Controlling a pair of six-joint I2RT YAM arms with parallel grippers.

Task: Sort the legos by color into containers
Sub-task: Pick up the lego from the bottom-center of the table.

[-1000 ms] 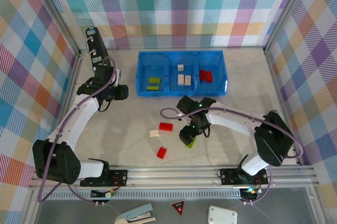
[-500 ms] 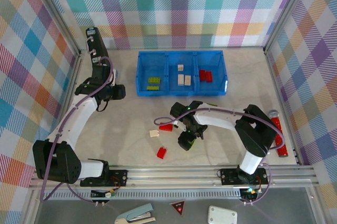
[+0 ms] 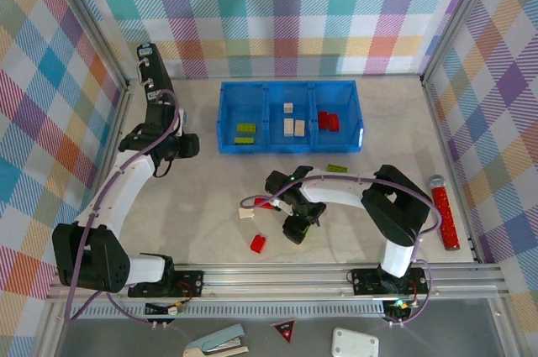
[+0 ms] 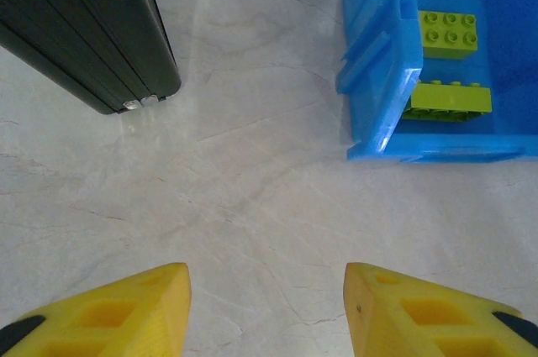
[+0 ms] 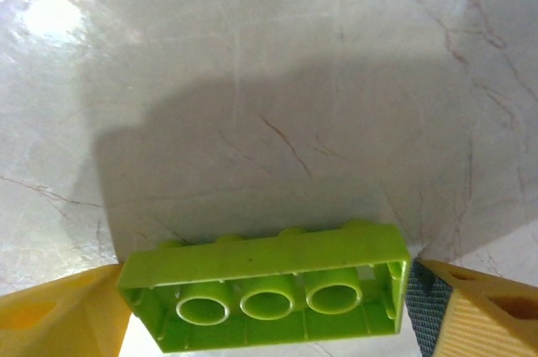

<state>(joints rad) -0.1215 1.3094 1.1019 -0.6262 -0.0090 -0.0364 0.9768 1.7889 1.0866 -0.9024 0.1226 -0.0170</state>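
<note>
My right gripper [image 5: 267,294] is closing on a lime green lego [image 5: 267,286], one yellow finger at each end, its hollow underside facing the camera, just over the table. From above, that gripper [image 3: 296,227] is near the table's middle. Loose legos lie around it: a green one [image 3: 337,169], two red ones [image 3: 258,244] [image 3: 265,203], and a cream one [image 3: 245,213]. The blue containers tray [image 3: 290,88] holds green legos [image 3: 245,132] on the left, cream [image 3: 292,122] in the middle and red [image 3: 328,120] on the right. My left gripper [image 3: 189,145] [image 4: 265,307] is open over bare table left of the tray [image 4: 378,63].
A black upright device [image 3: 151,80] [image 4: 84,29] stands at the back left, close to my left arm. A red stick-like object [image 3: 444,210] lies along the right edge. Plaid walls close in the table on three sides.
My right arm has swung left, uncovering the green lego near the tray and the red stick. Its jaws are closing on the lime green lego. The left arm has barely moved.
</note>
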